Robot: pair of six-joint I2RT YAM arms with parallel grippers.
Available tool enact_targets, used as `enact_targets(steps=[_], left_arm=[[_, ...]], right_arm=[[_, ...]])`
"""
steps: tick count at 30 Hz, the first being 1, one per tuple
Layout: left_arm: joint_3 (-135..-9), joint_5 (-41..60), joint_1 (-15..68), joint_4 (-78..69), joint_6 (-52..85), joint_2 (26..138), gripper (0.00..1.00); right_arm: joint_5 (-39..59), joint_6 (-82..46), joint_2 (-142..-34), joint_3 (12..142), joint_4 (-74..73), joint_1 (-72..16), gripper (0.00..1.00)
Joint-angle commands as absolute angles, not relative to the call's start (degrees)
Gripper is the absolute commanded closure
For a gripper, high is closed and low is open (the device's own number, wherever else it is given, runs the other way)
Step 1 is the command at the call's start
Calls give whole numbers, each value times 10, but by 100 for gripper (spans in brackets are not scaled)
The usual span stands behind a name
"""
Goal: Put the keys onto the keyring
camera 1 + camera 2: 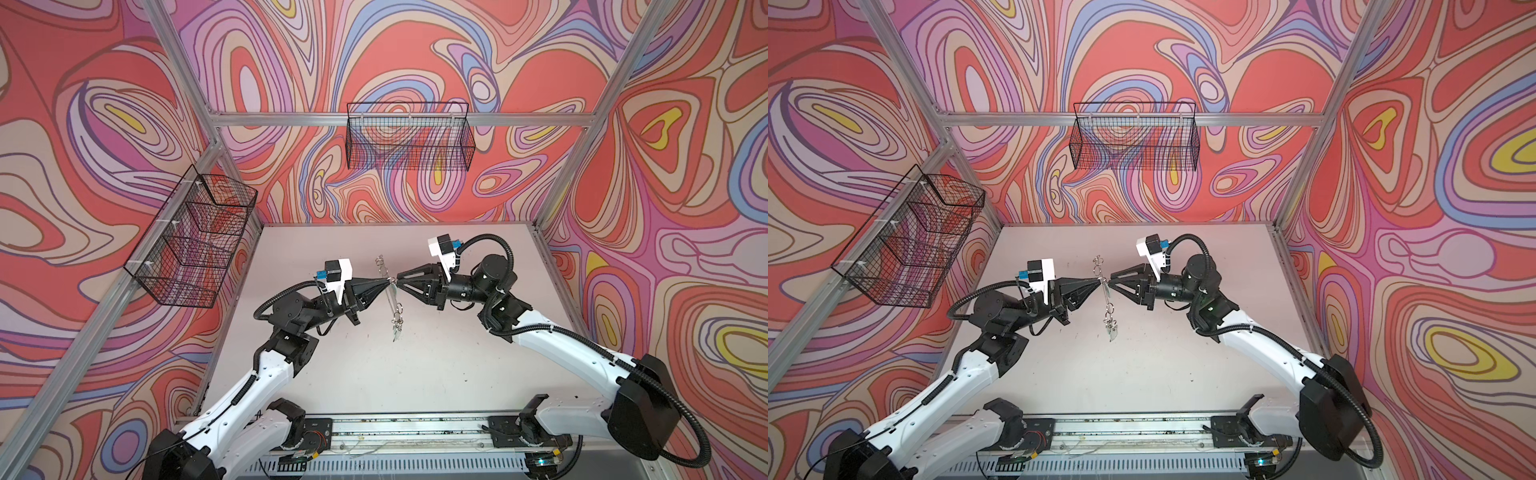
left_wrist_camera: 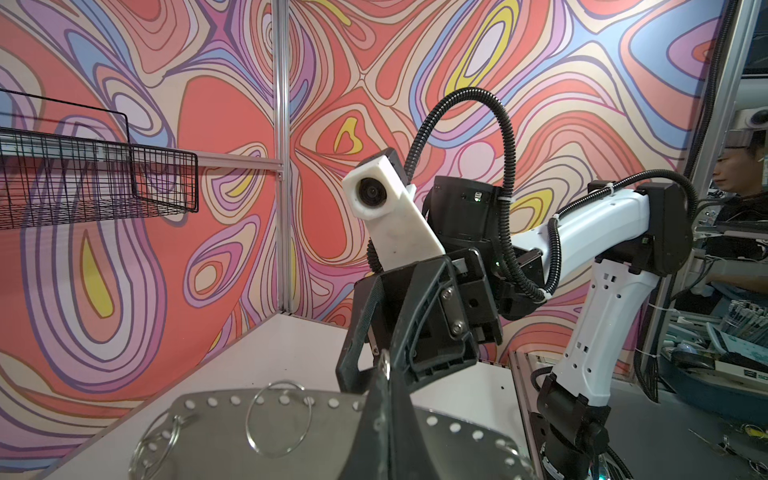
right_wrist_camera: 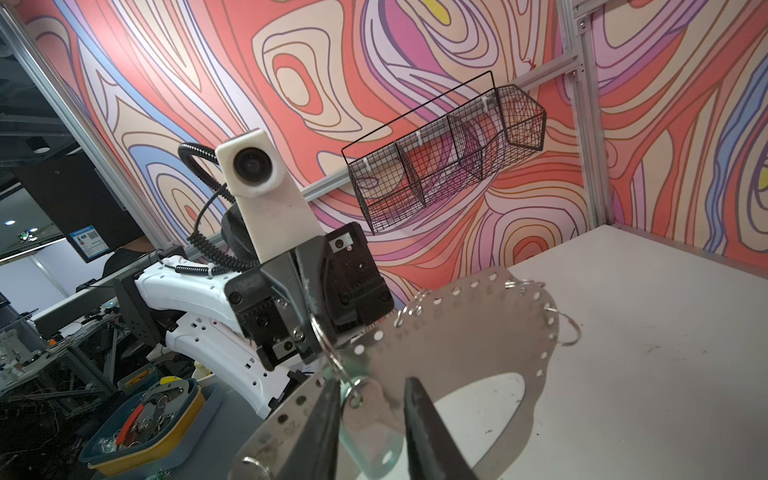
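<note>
You look to be at the threading step: the small ring of the key [image 3: 370, 436] has to go onto a wire loop at the rim of the keyring [image 3: 457, 345].

Have the left claw [image 1: 390, 283] hold as it is. It is clamped tight on the keyring's rim and carries the plate up off the surface [image 3: 644, 395], edge-on in both top views. Don't let that wrist roll, because any wobble there moves the loop you're aiming for.

With the right claw [image 3: 370, 386], work in small moves and watch the right wrist view; the top views show too little of the ring. Its jaws stand partly apart with the key's pale tag lying between them, and I can't tell whether they actually pinch it. I'd settle that first, since a loose tag will likely swing.

The keyring sits right at the right claw's tips, with its punched rim just beyond them. The right claw is nearly tip to tip with the left claw. A second key [image 1: 395, 332] hangs from the plate's end, apart from both claws.
</note>
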State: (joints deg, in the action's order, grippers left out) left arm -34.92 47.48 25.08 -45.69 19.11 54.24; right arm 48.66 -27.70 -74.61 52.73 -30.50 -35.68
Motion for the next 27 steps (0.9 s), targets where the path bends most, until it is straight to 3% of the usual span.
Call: enact_targets(steps=[1,9,20,27], left_arm=[[-358,486,251,-487,200,542,100],[-359,488,251,-484,200,545,100],[-359,481,251,-483,198,541,100],[-356,473,251,-509,210,542,100]], right_arm=[[513,-290,-749,544,-331,-356,74],[516,-298,-749,544,-349,-356,73],[527,-300,-755,542,-340,-356,97],[524,-297,-753,536,-327,-355,100]])
